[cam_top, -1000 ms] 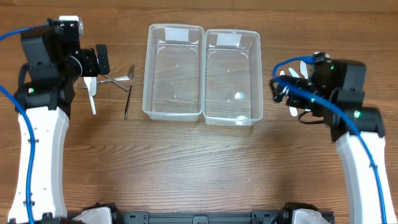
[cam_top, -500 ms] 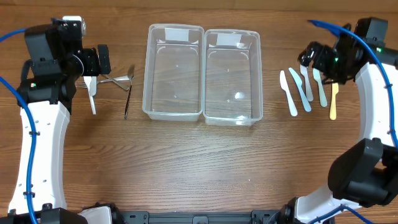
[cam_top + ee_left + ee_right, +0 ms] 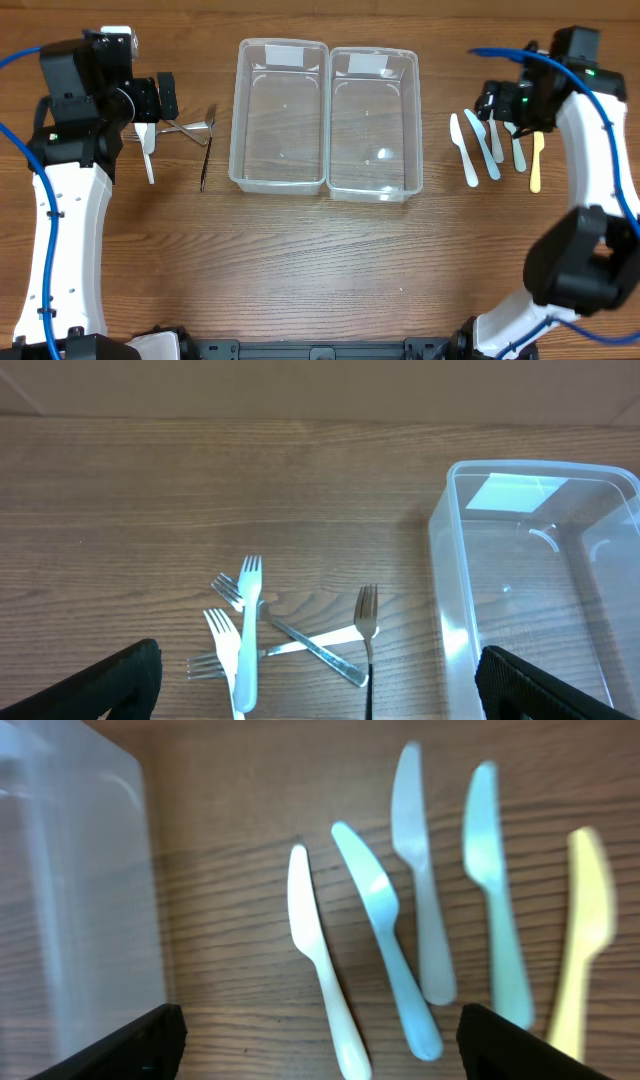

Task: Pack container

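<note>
Two clear plastic containers stand side by side at the table's middle, the left one [image 3: 278,114] and the right one [image 3: 373,122], both empty. Several forks [image 3: 185,131] lie left of them; they also show in the left wrist view [image 3: 262,632]. Several plastic knives [image 3: 492,145], white, blue, pale green and yellow, lie right of the containers; they also show in the right wrist view [image 3: 400,950]. My left gripper [image 3: 165,95] is open and empty above the forks. My right gripper [image 3: 492,100] is open and empty above the knives.
The left container's corner [image 3: 520,550] shows in the left wrist view. The right container's wall [image 3: 70,900] shows blurred in the right wrist view. Blue cables run along both arms.
My right arm swung from over the knives to the far right, then came back left a little above them. The knives, forks and left arm have not moved.
</note>
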